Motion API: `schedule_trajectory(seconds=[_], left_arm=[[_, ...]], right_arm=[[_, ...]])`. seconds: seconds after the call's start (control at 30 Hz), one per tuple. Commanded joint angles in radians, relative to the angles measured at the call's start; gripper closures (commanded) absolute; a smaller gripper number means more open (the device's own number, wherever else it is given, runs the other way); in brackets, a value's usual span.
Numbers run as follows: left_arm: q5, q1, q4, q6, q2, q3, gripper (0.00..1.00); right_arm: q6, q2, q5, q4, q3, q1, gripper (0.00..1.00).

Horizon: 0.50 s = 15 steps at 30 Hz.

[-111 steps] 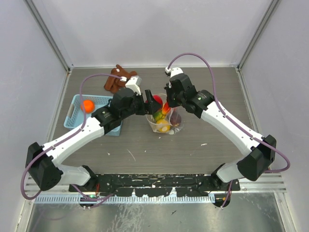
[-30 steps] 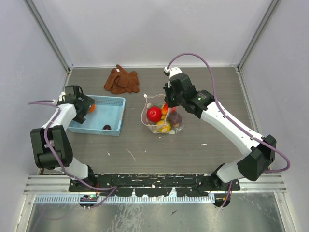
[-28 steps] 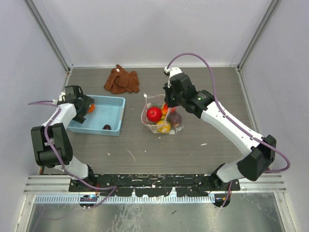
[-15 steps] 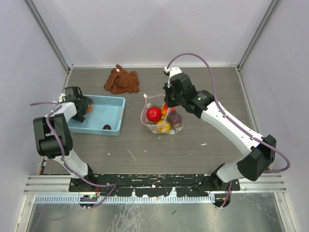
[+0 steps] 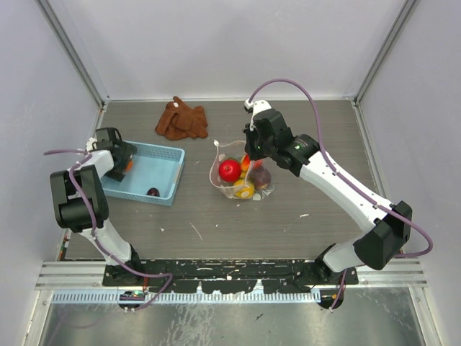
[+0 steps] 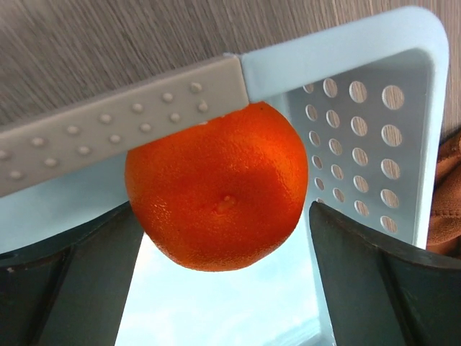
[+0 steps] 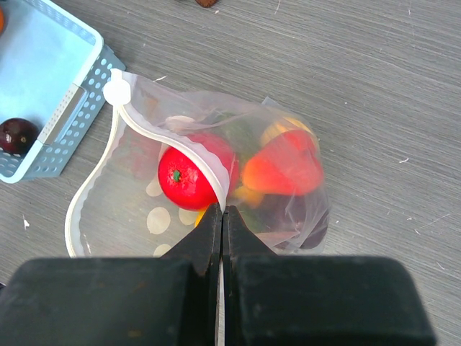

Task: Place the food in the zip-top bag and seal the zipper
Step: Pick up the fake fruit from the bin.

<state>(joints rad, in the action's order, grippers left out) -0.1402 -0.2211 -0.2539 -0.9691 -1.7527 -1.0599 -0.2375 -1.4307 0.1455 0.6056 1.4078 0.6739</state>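
At frame centre the zip-top bag (image 5: 248,189) holds several foods (image 5: 229,170), its zipper (image 7: 115,97) unsealed and pinched by the right gripper (image 7: 222,209). The orange (image 6: 220,198) and the purple fruit (image 5: 153,192) lie unbagged in the basket (image 5: 162,148) at left. I cannot tell whether the left gripper (image 5: 119,160) grips the orange.

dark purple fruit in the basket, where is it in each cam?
Top external: dark purple fruit by the blue basket's near wall.
Left wrist: not in it.
Right wrist: far left edge, inside the basket.
Shared landmark: the blue basket, in all three.
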Motion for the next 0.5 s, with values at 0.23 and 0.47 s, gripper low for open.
schedule_trajectory(seconds=[0.23, 0.47], left_arm=[[-0.154, -0.012, -0.075, 0.041, 0.058, -0.064, 0.04], [-0.153, -0.012, -0.109, 0.058, -0.022, -0.115, 0.05]], right_arm=[[0.012, 0.015, -0.018, -0.065, 0.008, 0.001, 1.0], [0.012, 0.012, -0.02, -0.065, 0.009, 0.001, 1.0]])
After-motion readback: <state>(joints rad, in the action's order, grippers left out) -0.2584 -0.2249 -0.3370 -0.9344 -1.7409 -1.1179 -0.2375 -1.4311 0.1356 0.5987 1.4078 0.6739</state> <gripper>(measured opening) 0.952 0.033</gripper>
